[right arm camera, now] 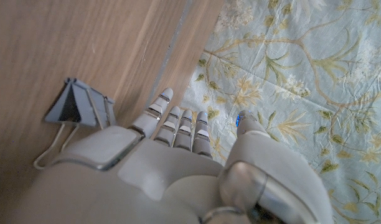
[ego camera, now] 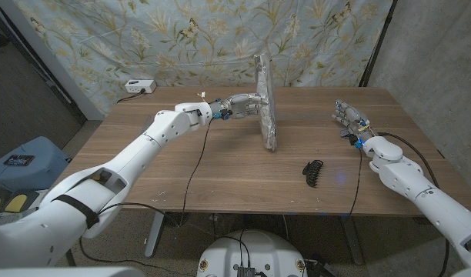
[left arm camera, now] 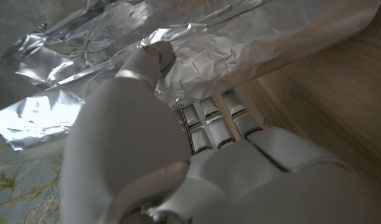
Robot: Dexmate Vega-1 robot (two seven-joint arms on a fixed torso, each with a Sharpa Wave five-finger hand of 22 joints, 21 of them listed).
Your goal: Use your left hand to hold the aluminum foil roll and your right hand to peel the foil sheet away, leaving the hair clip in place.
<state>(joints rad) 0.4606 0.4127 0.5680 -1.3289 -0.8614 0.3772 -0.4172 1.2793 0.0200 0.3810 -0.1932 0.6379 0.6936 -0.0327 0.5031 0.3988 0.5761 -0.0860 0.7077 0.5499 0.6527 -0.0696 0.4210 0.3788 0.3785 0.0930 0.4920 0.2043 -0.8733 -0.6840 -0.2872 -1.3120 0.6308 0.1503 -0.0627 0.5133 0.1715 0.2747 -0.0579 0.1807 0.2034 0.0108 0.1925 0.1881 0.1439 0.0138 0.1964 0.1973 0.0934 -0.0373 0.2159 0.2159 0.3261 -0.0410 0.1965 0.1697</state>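
A: Where did things stand?
B: The left hand (ego camera: 239, 105) gripped the upright foil sheet (ego camera: 266, 100) at table centre. The right hand (ego camera: 351, 121), at three o'clock, held nothing, fingers spread. Hair clip (ego camera: 313, 171) lay at five o'clock.
A: Next?
B: Probably the right reaching over to peel.

Dim, even light; glare on crumpled foil (left arm camera: 197, 43); near robot hand (left arm camera: 178, 168) blurred.

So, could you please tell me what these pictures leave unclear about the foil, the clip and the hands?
- Foil roll: in the head view, crumpled sheet hides any core.
- Left hand: fingertips go behind foil in its wrist view.
- Hair clip: too small to tell whether it is open or closed.
- Right hand: small; how high it is above the table is unclear.
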